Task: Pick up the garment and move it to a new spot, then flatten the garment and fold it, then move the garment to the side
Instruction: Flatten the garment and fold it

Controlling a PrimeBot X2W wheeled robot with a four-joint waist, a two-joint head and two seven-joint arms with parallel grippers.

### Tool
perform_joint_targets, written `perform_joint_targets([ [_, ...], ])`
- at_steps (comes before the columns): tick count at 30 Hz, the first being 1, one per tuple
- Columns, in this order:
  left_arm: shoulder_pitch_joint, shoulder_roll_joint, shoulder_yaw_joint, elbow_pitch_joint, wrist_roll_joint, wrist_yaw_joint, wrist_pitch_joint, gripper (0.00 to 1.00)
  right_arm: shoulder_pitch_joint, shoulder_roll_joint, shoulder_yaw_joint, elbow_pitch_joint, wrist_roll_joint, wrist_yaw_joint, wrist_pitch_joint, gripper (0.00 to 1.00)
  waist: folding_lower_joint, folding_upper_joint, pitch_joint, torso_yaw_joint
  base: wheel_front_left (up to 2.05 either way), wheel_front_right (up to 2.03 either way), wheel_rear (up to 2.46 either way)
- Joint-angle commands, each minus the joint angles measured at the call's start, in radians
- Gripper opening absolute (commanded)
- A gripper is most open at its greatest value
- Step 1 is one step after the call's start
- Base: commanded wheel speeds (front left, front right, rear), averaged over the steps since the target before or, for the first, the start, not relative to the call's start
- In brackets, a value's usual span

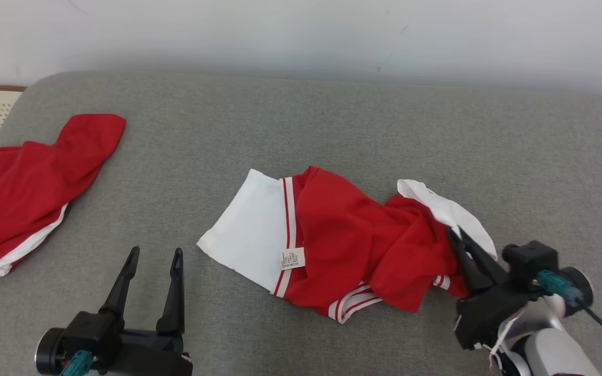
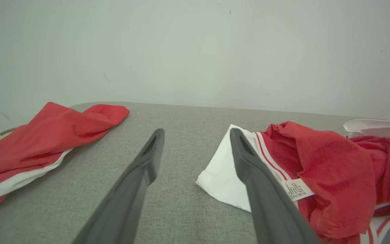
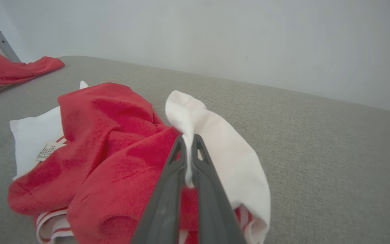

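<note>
Our right end effector [image 1: 455,234] is clamped on the white edge of the garment [image 1: 348,235]; our left end effector [image 1: 156,253] stands open nearby, to the garment's left. We cannot read the label [image 1: 292,258].

- Garment [image 1: 353,235]: red cloth with white panels, red-and-white striped trim, and a small white label [image 1: 292,258] by the left panel.
- Crumpled, not flattened: left white panel lying smooth, red middle bunched in folds.
- Stretched sideways across the middle of the grey cushion [image 1: 332,115], touching it.
- White fold at the right end pinched between the closed fingers of the right gripper [image 1: 456,235].
</note>
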Motion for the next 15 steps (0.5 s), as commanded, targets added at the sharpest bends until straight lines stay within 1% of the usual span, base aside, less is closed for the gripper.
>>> perform_joint_targets([
  [1, -0.005, -0.002, 0.006, -0.001, 0.007, -0.003, -0.007, 1.0, 0.02, 0.009, -0.027, -0.012, 0.0, 0.0, -0.012, 0.0, -0.0002, -0.0001, 0.004, -0.018, 0.0, 0.0, 0.0],
  [5, -0.011, -0.004, 0.014, -0.004, 0.019, -0.012, -0.007, 1.0, 0.06, 0.05, -0.145, -0.032, 0.006, 0.0, -0.032, 0.0, -0.0002, -0.0001, 0.012, -0.044, 0.0, 0.0, 0.0],
  [8, -0.014, -0.007, 0.015, -0.006, 0.026, -0.018, -0.007, 1.0, 0.081, 0.073, -0.219, -0.02, 0.017, 0.0, -0.046, 0.0, -0.0002, -0.0001, 0.019, -0.056, 0.0, 0.0, 0.0],
  [11, -0.02, -0.009, 0.016, -0.006, 0.033, -0.026, -0.007, 1.0, 0.085, 0.091, -0.265, 0.01, 0.034, 0.0, -0.062, 0.0, -0.0002, -0.0001, 0.026, -0.068, 0.0, 0.0, 0.0],
  [15, -0.02, -0.01, 0.016, -0.003, 0.038, -0.028, -0.007, 1.0, 0.066, 0.11, -0.314, 0.084, 0.072, 0.0, -0.09, 0.0, -0.0002, -0.0001, 0.028, -0.077, 0.0, 0.0, 0.0],
])
